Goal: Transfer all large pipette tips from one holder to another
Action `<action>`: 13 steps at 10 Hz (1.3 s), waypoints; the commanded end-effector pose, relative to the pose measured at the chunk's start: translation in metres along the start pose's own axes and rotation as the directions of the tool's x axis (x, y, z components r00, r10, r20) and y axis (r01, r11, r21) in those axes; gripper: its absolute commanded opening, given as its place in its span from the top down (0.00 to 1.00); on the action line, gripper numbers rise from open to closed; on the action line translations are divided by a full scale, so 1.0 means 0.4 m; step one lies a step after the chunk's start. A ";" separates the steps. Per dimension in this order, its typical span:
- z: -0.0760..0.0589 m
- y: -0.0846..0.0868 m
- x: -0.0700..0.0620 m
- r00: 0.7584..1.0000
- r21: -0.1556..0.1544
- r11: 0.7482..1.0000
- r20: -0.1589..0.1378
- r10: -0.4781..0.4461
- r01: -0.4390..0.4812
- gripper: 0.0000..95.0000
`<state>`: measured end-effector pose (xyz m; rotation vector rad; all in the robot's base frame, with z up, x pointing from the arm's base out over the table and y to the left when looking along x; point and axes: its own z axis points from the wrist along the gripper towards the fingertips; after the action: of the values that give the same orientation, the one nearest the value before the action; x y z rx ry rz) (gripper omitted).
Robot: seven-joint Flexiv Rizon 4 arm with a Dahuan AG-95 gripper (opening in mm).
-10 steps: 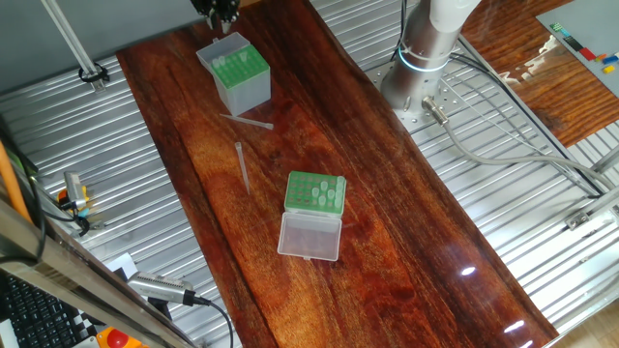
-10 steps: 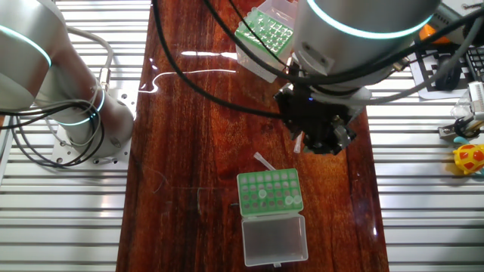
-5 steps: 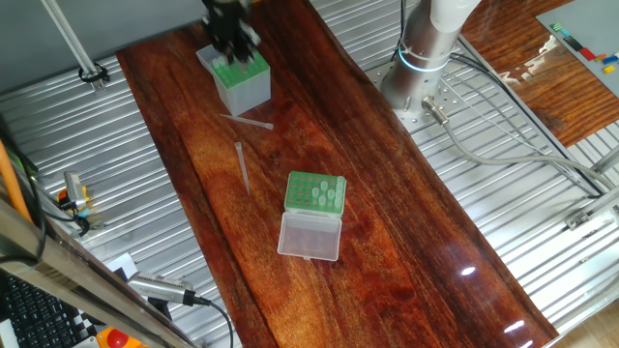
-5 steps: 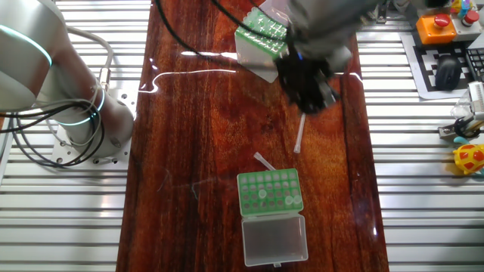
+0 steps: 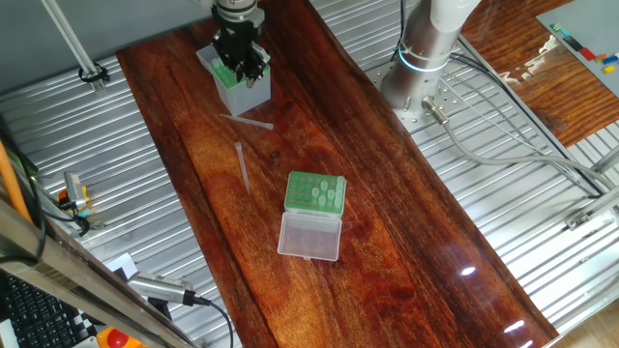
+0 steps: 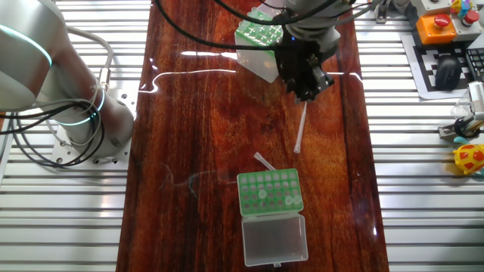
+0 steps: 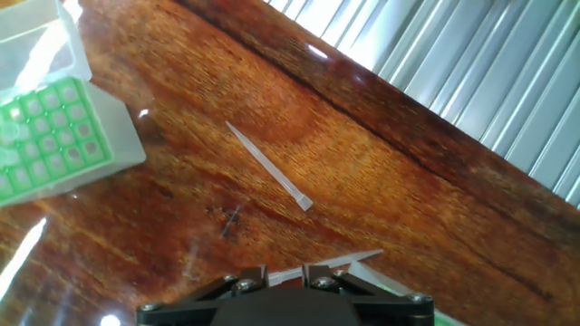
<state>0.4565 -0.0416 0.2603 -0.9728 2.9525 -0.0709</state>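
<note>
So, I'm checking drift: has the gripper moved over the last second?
Yes. In one fixed view the gripper has come down from the top edge onto the taller translucent box, which has stayed put.

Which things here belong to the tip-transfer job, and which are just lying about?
Job: low green rack; tall translucent box; loose tip near the box; loose tip mid-table; gripper.
Lying about: orange button; yellow toy; keyboard.

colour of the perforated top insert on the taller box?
Green insert, on the whitish translucent box; clearest in the fixed views.
</note>
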 end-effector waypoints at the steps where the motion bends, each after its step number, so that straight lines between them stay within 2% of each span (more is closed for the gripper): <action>1: -0.001 0.007 0.006 0.990 -0.041 0.989 0.012 -0.140 0.140 0.80; 2: 0.004 0.019 -0.001 0.991 -0.051 0.990 0.021 -0.132 0.133 0.80; 3: 0.034 0.085 -0.052 0.996 -0.067 0.994 0.037 -0.086 0.088 0.80; 4: 0.055 0.148 -0.098 0.999 -0.058 0.997 0.026 -0.046 0.048 0.60; 5: 0.065 0.187 -0.129 0.999 -0.053 0.998 0.024 -0.025 0.026 0.60; 6: 0.074 0.259 -0.185 0.999 -0.044 0.999 0.014 0.030 -0.030 0.60; 7: 0.075 0.270 -0.192 0.999 -0.041 0.998 0.012 0.039 -0.038 0.60; 8: 0.075 0.270 -0.192 0.999 -0.032 0.999 0.008 0.040 -0.040 0.80; 10: 0.075 0.270 -0.192 0.999 -0.032 0.999 0.010 -0.040 0.041 0.80; 11: 0.075 0.270 -0.192 0.994 -0.033 0.993 0.012 -0.111 0.111 0.80; 13: 0.075 0.270 -0.192 0.991 -0.046 0.990 0.015 -0.132 0.132 0.80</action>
<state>0.4546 0.0899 0.2263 -1.0256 2.9373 -0.0193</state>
